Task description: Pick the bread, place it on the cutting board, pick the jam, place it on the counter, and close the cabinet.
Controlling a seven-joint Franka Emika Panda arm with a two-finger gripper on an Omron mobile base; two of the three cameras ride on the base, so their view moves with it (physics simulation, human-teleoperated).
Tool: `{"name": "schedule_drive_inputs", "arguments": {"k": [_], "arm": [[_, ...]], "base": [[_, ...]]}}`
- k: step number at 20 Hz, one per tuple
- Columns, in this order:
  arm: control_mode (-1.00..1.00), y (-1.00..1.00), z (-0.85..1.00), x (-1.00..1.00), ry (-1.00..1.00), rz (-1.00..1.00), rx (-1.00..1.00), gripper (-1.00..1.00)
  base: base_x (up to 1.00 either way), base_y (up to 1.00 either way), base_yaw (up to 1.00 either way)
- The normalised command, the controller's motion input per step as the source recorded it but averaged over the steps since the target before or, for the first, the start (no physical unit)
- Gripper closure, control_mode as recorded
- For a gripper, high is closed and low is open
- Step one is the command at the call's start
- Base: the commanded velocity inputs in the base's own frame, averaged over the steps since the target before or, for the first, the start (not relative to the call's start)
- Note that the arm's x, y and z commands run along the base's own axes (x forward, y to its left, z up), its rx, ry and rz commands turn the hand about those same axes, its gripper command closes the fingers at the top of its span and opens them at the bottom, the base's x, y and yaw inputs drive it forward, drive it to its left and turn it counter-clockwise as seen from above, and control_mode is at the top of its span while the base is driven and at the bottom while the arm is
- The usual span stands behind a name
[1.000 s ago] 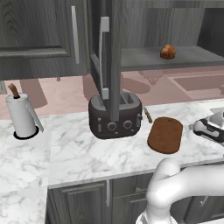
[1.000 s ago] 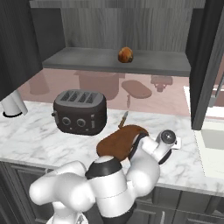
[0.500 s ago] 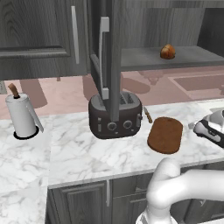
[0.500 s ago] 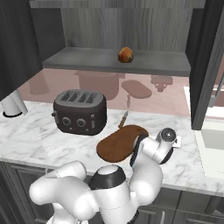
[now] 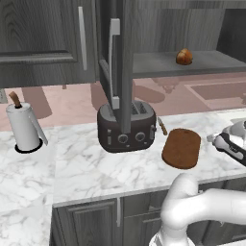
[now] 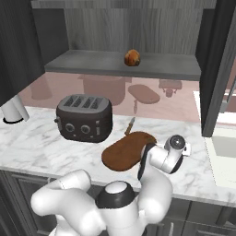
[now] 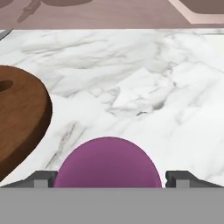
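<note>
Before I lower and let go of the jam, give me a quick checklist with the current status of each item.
1. Jam sits between the fingertips of the claw: ok.
2. Counter ahead of the claw is bare marble: ok.
3. Cutting board lies off to one side of the jam, not under it: ok.
4. Jam already touching the counter: cannot tell.
5. Bread on the cutting board: not ok, it is on the cabinet shelf.
6. Cabinet closed: not ok, the doors stand open.
</note>
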Motion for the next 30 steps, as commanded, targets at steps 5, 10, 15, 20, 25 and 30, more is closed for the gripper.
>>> {"name": "schedule_drive_inputs", "arguments": {"k": [5,10,15,20,25,30], "arm": [[-1.0,0.0,0.0,0.0,0.0,0.0,0.0,-1.0],[-1.0,0.0,0.16,0.0,0.0,0.0,0.0,-1.0],[-1.0,0.0,0.26,-0.02,-0.02,0.0,0.0,-1.0],[-1.0,0.0,0.29,0.0,0.0,0.0,0.0,-1.0],[-1.0,0.0,0.28,0.0,-0.01,0.0,0.0,-1.0],[-1.0,0.08,0.24,-0.07,-0.05,0.0,0.0,-1.0]], "base": [[0.0,0.0,0.0],[0.0,0.0,0.0],[0.0,0.0,0.0],[0.0,0.0,0.0],[0.0,0.0,0.0],[0.0,0.0,0.0]]}}
